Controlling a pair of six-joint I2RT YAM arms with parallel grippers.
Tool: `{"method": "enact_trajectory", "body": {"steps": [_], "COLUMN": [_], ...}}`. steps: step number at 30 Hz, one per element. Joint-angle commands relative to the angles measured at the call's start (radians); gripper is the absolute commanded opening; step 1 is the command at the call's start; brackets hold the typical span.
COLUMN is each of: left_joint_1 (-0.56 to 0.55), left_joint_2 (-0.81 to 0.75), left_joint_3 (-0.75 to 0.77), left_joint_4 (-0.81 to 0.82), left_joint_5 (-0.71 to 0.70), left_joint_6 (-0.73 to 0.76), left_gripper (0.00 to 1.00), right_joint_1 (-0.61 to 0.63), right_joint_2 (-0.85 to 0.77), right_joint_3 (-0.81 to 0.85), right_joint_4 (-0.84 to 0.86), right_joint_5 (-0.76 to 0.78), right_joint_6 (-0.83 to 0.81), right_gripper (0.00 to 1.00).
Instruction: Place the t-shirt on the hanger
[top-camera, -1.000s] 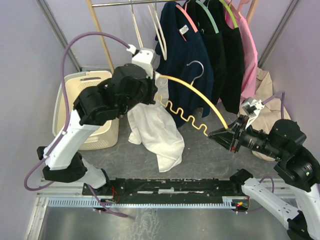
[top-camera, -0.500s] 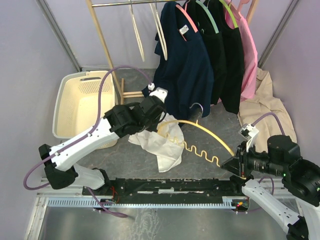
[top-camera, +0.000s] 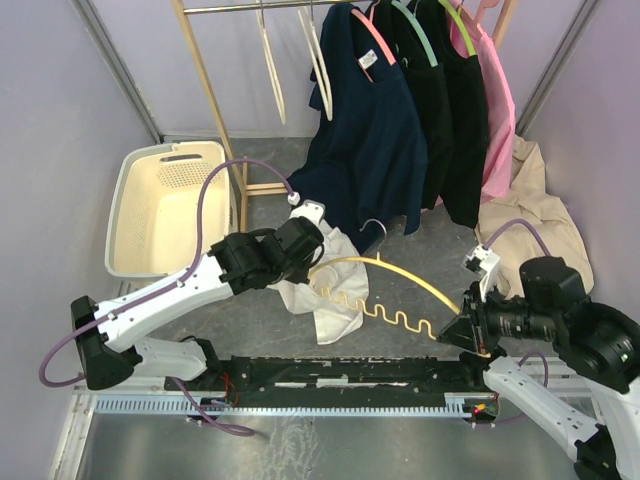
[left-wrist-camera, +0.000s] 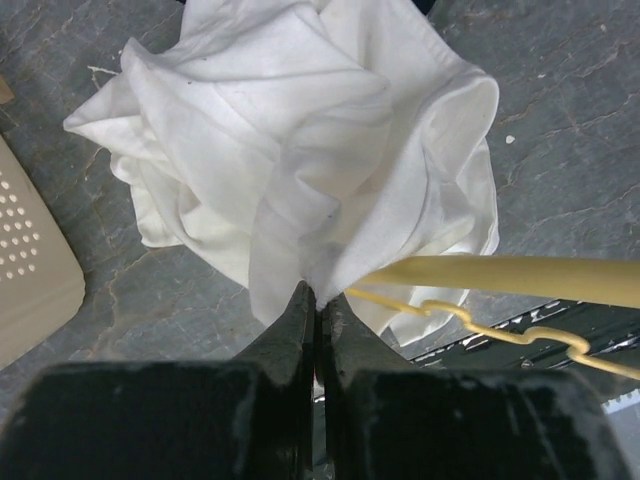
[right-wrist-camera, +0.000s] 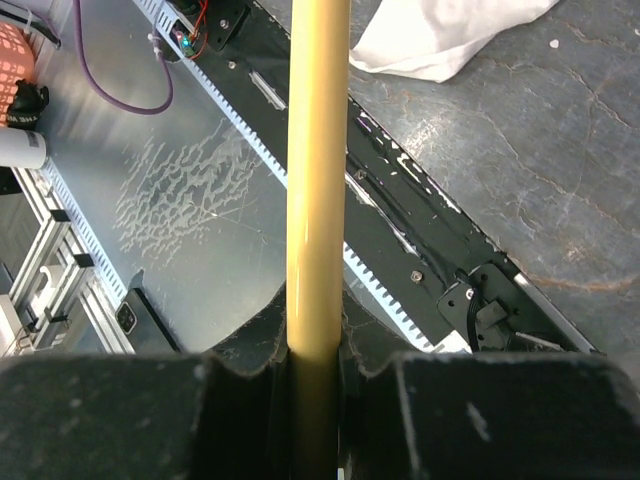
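From up top, the t-shirt (top-camera: 325, 295) is lying crumpled on the floor just right of the laundry basket (top-camera: 165, 205), and the left gripper (top-camera: 320, 250) is sitting at its upper edge. The hanger (top-camera: 400, 272) is arcing further right of the basket, over the shirt, with the right gripper (top-camera: 460, 335) holding its far end.

Left wrist cam: the jaws are squeezing tight on a pinch of shirt fabric, with the basket corner showing at the left.

Right wrist cam: the jaws are clamping the yellow bar snugly between them, and a shirt corner is peeking in beyond.
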Motion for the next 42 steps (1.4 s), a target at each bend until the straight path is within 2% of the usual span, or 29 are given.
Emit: {"method": "enact_trajectory", "body": {"steps": [1, 8, 15, 21, 30, 38, 42], "left_joint_1": [-0.004, -0.004, -0.004, -0.004, -0.005, -0.004, -0.005], "left_joint_2": [-0.029, -0.036, -0.042, -0.021, 0.039, 0.121, 0.152], "left_joint_3": [0.002, 0.0, 0.007, 0.1, 0.342, 0.63, 0.724], "left_joint_4": [0.062, 0.054, 0.031, -0.01, -0.114, -0.206, -0.231], "left_joint_5": [-0.028, -0.044, -0.071, -0.127, -0.18, -0.238, -0.239], "left_joint_6": [-0.03, -0.008, 0.013, 0.039, 0.103, 0.159, 0.179], "left_gripper": [0.03, 0.03, 0.03, 0.03, 0.03, 0.03, 0.03], "right_joint_1": [0.001, 0.01, 0.012, 0.011, 0.011, 0.011, 0.012], "right_joint_2": [0.061, 0.14, 0.178, 0.156, 0.117, 0.123, 0.127], "right_joint_3": [0.031, 0.002, -0.087, -0.163, -0.146, -0.057, -0.009], "right_joint_4": [0.139, 0.265, 0.423, 0.5, 0.496, 0.369, 0.325], "right_joint_5": [-0.042, 0.017, -0.038, -0.124, -0.148, -0.021, 0.028], "right_joint_6": [-0.061, -0.133, -0.221, -0.238, -0.254, -0.271, -0.283], "right_gripper": [0.02, 0.02, 0.02, 0.02, 0.02, 0.02, 0.02]}}
